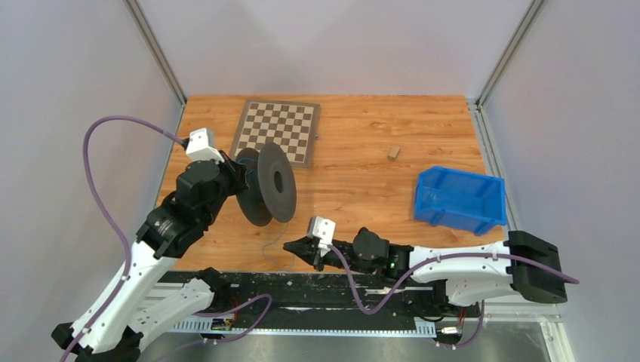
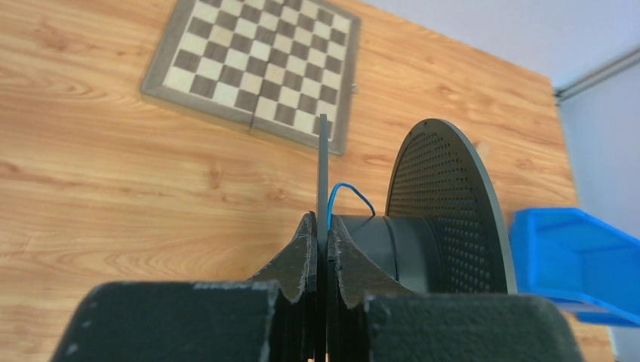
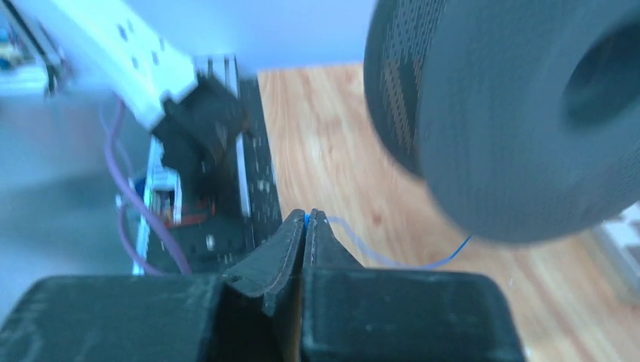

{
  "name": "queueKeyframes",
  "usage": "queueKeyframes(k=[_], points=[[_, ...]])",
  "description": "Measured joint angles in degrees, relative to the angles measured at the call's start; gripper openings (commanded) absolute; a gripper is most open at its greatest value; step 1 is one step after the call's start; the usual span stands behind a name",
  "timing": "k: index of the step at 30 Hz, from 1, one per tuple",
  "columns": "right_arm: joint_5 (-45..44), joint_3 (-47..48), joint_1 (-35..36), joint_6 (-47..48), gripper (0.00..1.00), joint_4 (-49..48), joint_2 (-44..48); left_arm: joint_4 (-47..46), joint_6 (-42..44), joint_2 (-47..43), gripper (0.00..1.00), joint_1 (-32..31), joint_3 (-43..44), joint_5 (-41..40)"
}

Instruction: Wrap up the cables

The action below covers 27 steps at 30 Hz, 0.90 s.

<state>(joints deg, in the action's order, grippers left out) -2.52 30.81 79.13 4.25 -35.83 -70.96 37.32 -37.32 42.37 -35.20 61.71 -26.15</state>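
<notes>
Left pincer (image 2: 322, 226) pressed onto the thin near flange of the spool (image 1: 268, 185), which hangs upright in the air. Right pincer (image 3: 308, 219) pinches the cable (image 3: 377, 260) at its tips, near the counter (image 1: 362, 173) front edge; the cable trails slack back to the hub.

Risks: wire slides out of the tips under pull; slack snags the flange rim; spool twists in the edge grip.

Spool matte black with perforated discs and a smooth hub. Wire blue, thread-thin, limp. Counter wood-grained.
</notes>
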Motion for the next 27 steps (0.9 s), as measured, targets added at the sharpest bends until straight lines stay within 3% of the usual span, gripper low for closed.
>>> queueKeyframes(k=[7, 14, 27], points=[[-5.2, 15.9, 1.4, -0.1, 0.00, 7.7, 1.2, -1.9, 0.6, 3.5, 0.00, 0.0, -5.4, -2.4], [-7.6, 30.1, -0.9, -0.5, 0.00, 14.4, -3.5, -5.8, 4.8, 2.6, 0.00, 0.0, -11.7, 2.7], [-3.2, 41.4, -20.9, -12.5, 0.00, 20.6, -9.1, -11.5, 13.9, -3.6, 0.00, 0.0, -18.8, 16.2]])
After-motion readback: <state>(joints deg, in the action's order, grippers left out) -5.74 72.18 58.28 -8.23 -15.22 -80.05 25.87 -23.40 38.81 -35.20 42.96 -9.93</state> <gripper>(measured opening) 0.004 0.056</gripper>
